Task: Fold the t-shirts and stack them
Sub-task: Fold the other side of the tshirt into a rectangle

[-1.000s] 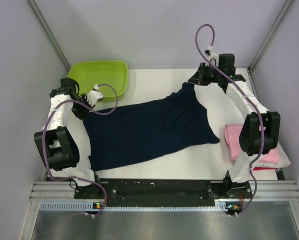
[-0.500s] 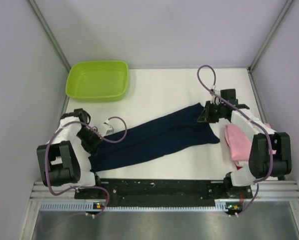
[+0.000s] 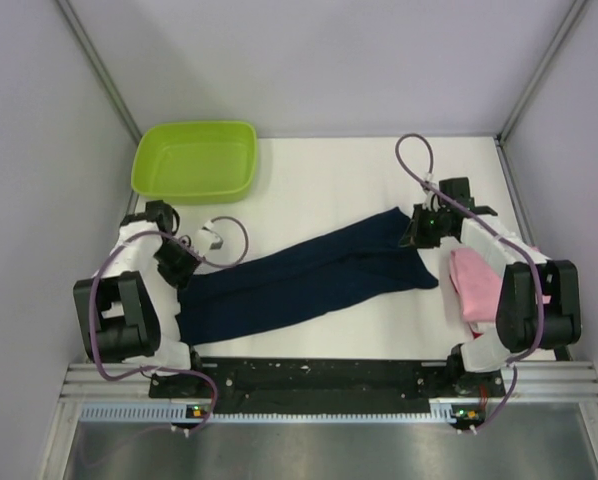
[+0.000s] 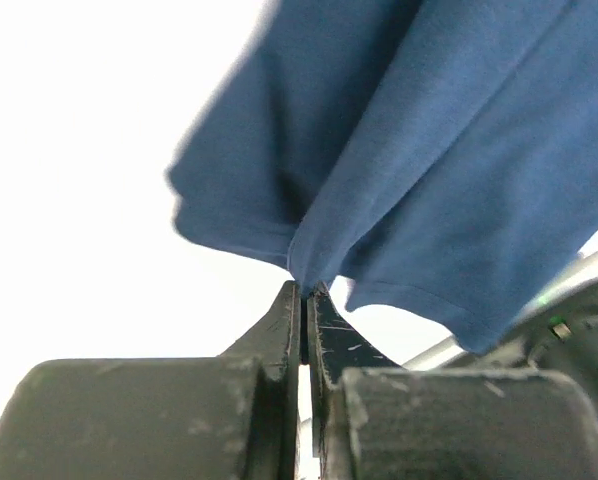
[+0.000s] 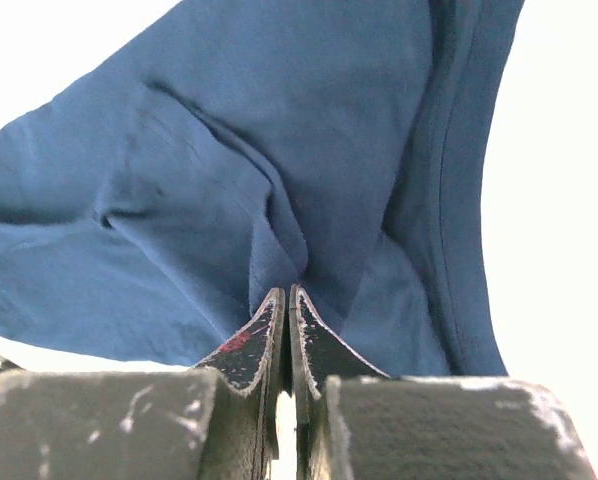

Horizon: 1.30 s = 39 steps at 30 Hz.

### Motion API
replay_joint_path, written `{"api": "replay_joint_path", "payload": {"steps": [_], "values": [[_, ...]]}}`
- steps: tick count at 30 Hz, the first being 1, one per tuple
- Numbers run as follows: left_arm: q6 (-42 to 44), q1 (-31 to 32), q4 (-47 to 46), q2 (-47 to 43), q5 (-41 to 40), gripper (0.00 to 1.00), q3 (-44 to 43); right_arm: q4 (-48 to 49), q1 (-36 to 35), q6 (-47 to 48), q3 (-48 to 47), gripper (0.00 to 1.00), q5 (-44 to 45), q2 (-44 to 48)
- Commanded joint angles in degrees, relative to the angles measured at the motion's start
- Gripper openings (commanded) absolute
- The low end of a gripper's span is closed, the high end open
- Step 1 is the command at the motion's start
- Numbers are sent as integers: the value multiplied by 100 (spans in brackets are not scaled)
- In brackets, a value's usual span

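The dark navy t-shirt [image 3: 309, 280] lies folded lengthwise into a long band across the white table, slanting from near left to far right. My left gripper [image 3: 182, 262] is shut on its left end; the left wrist view shows the jaws pinching a bunch of blue cloth [image 4: 399, 140]. My right gripper [image 3: 416, 232] is shut on the right end, and the right wrist view shows the cloth [image 5: 279, 150] pinched at the tips. A folded pink t-shirt [image 3: 475, 283] lies at the right, partly hidden by the right arm.
A lime green plastic tub [image 3: 196, 160] stands at the back left. The white table [image 3: 329, 180] is walled by grey panels on three sides. The metal base rail [image 3: 319, 385] runs along the near edge.
A second ago both grippers held the shirt spread wide and far back. They carried its far edge toward the near side, folding it into a narrow band. In the last half second little has moved.
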State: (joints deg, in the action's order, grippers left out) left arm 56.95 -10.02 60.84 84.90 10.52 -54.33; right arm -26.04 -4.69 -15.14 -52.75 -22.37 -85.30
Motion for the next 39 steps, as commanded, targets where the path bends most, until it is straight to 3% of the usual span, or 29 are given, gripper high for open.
{"api": "replay_joint_path", "payload": {"steps": [1, 6, 14, 19, 22, 25, 30, 34, 39], "values": [[-561, 0, -870, -27, 2, 0, -1034, 231, 47, 98, -1288, 0, 109, -346], [-694, 9, -1399, 184, -260, 0, -1300, 56, 38, -7, -2432, 0, -3, -1041], [-18, 18, -1269, -482, -473, 0, -27, -111, 29, 98, -853, 0, 251, -217], [45, 18, -1327, -791, -481, 0, 203, -112, 30, 54, -270, 0, 216, -92], [-367, 18, -2143, -616, -490, 0, -200, -85, 29, 20, -963, 0, -29, -486], [-964, 18, -3006, -125, -472, 0, -972, 326, 38, -199, -2236, 0, -250, -1118], [-1405, 35, -3130, 764, -762, 0, -1871, 495, 21, -683, -3916, 0, -574, -2578], [-1213, 35, -3131, 730, -771, 0, -1512, 460, -76, -631, -4016, 0, -584, -2765], [-712, 27, -3000, 150, -727, 0, -660, 372, -120, -412, -2954, 0, -637, -2081]]}}
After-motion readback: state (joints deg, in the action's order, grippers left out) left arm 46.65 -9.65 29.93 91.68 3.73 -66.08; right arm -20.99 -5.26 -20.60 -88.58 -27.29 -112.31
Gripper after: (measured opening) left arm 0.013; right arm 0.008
